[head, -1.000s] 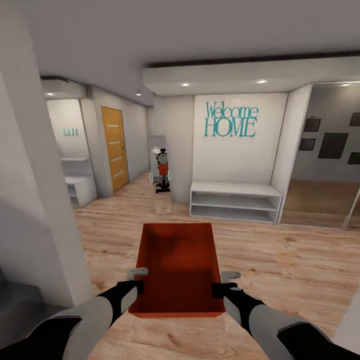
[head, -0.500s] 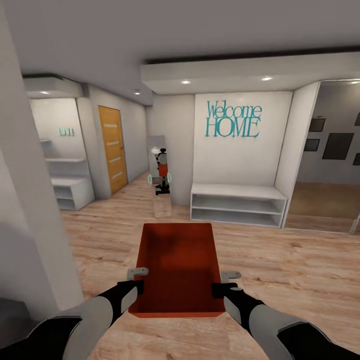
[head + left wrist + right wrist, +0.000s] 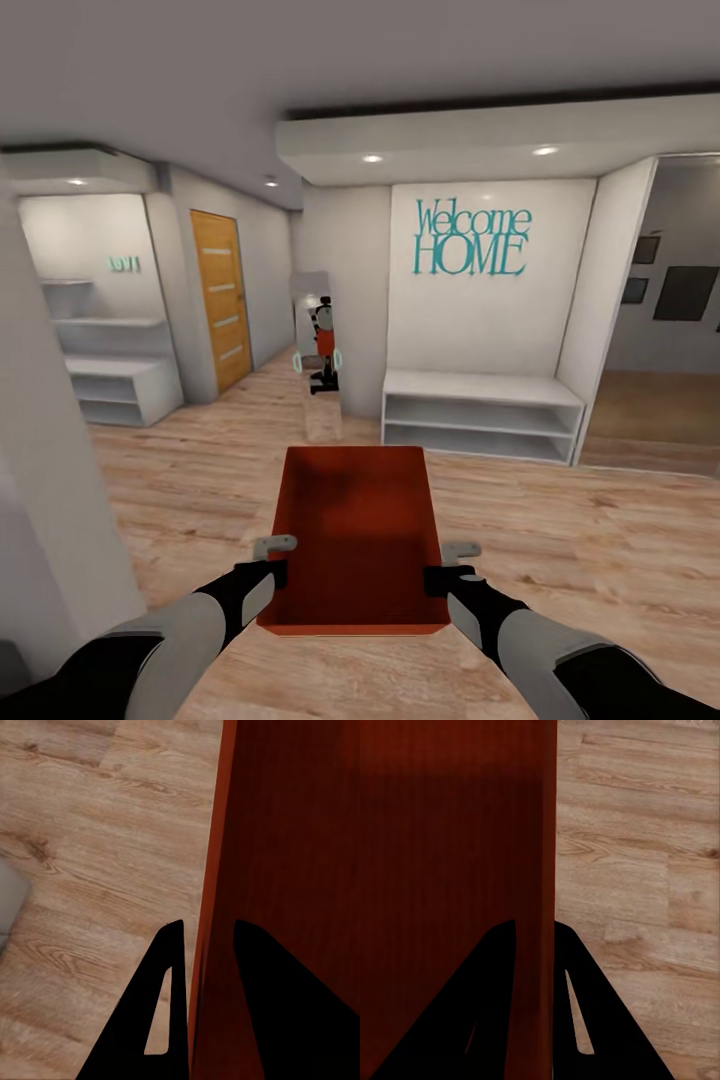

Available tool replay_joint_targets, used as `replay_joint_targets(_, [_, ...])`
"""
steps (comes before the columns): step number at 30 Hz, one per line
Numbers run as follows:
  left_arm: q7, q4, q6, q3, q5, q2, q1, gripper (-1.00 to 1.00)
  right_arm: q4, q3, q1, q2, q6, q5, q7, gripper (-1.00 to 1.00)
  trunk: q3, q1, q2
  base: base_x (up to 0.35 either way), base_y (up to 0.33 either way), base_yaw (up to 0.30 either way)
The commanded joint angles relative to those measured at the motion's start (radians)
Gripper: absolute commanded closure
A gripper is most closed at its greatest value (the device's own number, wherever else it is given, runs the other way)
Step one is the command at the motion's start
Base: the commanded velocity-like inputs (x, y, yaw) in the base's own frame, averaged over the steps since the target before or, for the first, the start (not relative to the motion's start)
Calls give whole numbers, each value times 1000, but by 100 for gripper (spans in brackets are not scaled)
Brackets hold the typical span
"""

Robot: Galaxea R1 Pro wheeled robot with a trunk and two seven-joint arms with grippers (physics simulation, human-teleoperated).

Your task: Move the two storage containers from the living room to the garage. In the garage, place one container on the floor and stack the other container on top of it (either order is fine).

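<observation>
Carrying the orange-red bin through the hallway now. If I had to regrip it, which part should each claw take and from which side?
Take the storage container by its two long side walls near the end closest to the robot, one claw per side, as now: the left claw and right claw each straddle a thin rim, one finger inside, one outside. The lidless, slightly flared walls offer no handles, so opposite-side pinches likely keep it level.

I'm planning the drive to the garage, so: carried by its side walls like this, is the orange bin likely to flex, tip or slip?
The storage container looks rigid: its walls stay straight where the left gripper and right gripper pinch them. It is empty, so probably light. Both grips sit near its near end, so the far end could sag. The smooth walls might slip.
</observation>
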Motion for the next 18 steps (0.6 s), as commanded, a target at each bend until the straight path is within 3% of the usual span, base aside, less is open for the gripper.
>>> replay_joint_targets(1, [58,0,6,23,5,49,0,100,-4,-27,-1,-2,0,-2,-50,100,0,1,-1,322,0,0])
replay_joint_targets(12, [58,0,6,23,5,49,0,100,-4,-27,-1,-1,2,-2,-53,100,0,1,-1,322,0,2])
replay_joint_targets(18, [58,0,6,23,6,49,0,100,-4,-27,-1,-1,3,-3,-55,100,0,1,-1,322,0,179])
